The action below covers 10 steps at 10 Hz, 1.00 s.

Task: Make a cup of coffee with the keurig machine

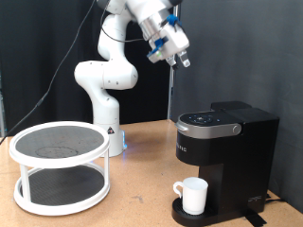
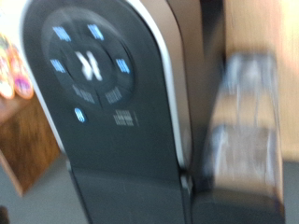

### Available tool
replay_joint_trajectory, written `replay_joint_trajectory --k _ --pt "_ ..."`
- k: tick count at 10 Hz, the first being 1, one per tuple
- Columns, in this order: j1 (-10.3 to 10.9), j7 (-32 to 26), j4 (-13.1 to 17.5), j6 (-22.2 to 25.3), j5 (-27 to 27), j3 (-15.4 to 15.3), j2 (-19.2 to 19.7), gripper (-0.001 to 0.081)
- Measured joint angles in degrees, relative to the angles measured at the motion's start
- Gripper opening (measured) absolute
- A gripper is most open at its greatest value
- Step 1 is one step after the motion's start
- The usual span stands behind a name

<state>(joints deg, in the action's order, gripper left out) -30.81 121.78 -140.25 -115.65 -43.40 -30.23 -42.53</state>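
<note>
The black keurig machine (image 1: 227,142) stands on the table at the exterior view's right, lid down, with its silver-rimmed top panel facing up. The white cup (image 1: 193,195) sits upright on the round drip base under the spout, handle towards the exterior view's left. My gripper (image 1: 178,57) hangs high in the air above the machine, apart from it, with nothing seen between its fingers. The wrist view is blurred and shows the machine's top panel (image 2: 98,84) with blue lit buttons; the fingers and the cup do not show there.
A white two-tier round stand (image 1: 59,165) stands at the exterior view's left. The robot's white base (image 1: 106,104) rises behind it. A black curtain backs the wooden table (image 1: 142,203). The machine's rear tank (image 2: 245,121) shows in the wrist view.
</note>
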Motion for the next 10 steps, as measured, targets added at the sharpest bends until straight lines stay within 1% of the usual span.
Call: replay_joint_trajectory --k 1,2,3,4,5,6,7,8,10 --pt "-1.93 0.51 2.57 0.69 5.57 -2.5 1.08 0.0734" --pt "-3.53 0.62 5.42 2.89 10.72 -4.5 2.88 0.0734" --pt "-5.37 0.62 9.1 5.58 14.72 -5.94 6.53 0.0734" --pt "-5.21 0.62 8.54 4.28 13.16 -5.87 6.21 0.0734" --pt "-5.13 0.5 8.21 3.46 12.87 -6.01 6.0 0.0734" --pt "-5.43 0.8 8.66 3.22 13.92 -6.84 6.24 0.0734" --pt "-6.22 1.64 9.91 3.2 16.06 -8.55 7.06 0.0734" --pt "-7.42 2.63 11.9 3.4 18.56 -10.71 8.57 0.0734" --pt "-9.67 3.17 16.21 3.6 21.65 -14.2 12.93 0.0734"
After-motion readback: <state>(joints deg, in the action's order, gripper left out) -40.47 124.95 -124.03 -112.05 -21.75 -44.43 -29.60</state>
